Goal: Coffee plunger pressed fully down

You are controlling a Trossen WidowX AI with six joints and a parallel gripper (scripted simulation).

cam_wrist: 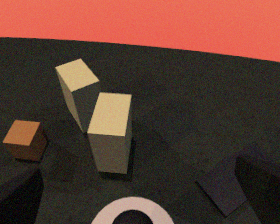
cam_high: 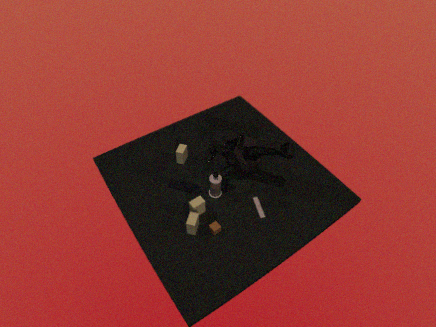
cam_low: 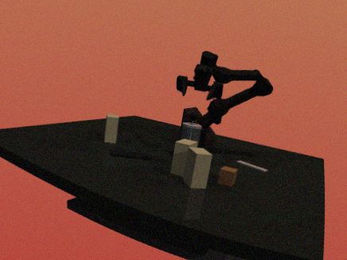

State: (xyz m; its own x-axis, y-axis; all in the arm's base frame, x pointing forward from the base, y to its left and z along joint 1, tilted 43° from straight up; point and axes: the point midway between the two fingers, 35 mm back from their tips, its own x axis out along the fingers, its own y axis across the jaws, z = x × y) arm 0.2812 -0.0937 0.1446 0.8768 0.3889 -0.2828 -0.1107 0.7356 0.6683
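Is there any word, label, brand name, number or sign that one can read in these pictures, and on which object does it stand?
None: no view shows any readable text.
The press, the three cream blocks, the orange cube and the white bar all have plain faces.
The arm and its open hand are dark, with no marking to be seen.

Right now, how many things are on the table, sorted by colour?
Cream blocks: 3
Orange cube: 1
White stick: 1
Coffee press: 1
Dark flat piece: 1
Total: 7
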